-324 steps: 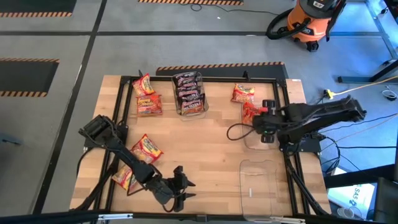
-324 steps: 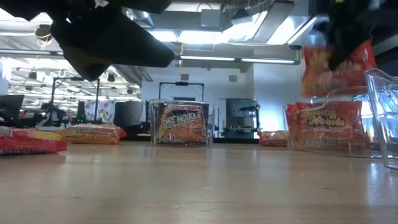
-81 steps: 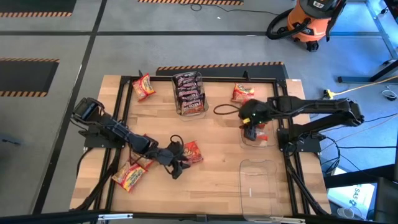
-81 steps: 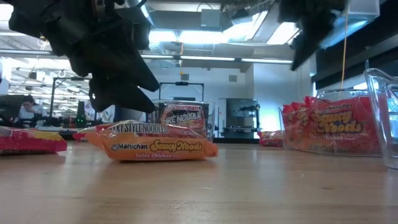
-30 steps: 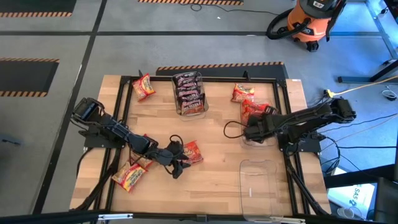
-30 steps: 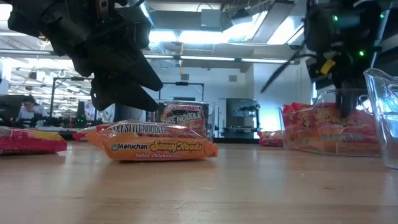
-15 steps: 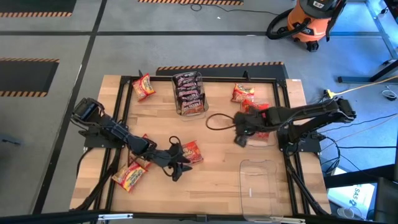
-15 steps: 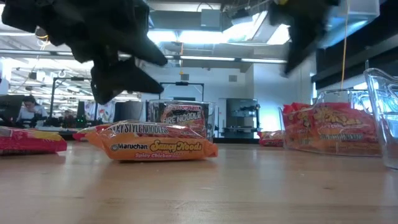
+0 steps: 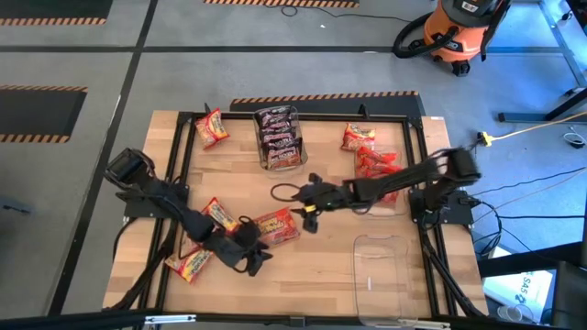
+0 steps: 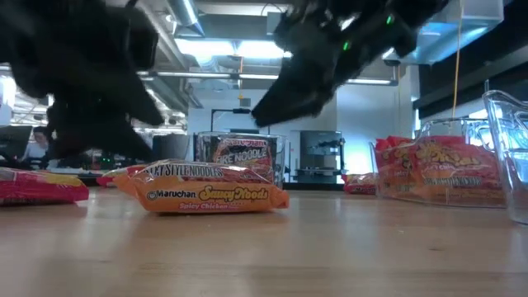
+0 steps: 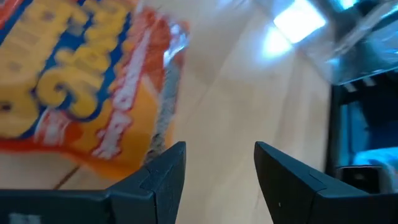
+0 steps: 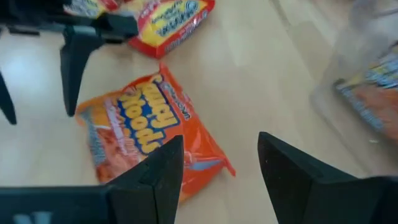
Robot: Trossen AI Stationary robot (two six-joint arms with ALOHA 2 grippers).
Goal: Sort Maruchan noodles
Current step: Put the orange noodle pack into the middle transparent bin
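The orange packet (image 9: 277, 225) lies flat mid-table, just beside your spread, empty right gripper (image 9: 310, 217); judge it light, crinkly, slippery; pinch a sealed edge; the left gripper (image 9: 252, 259) gapes empty nearby.

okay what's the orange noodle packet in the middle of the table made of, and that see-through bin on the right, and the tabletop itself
The orange noodle packet looks like thin glossy plastic film: printed, crinkled, with a crimped end seam in the left wrist view. The see-through bin appears to be rigid clear plastic, with shiny edges and the wood visible through it. The tabletop looks like light wood with visible plank lines and a smooth finish, possibly butcher block.
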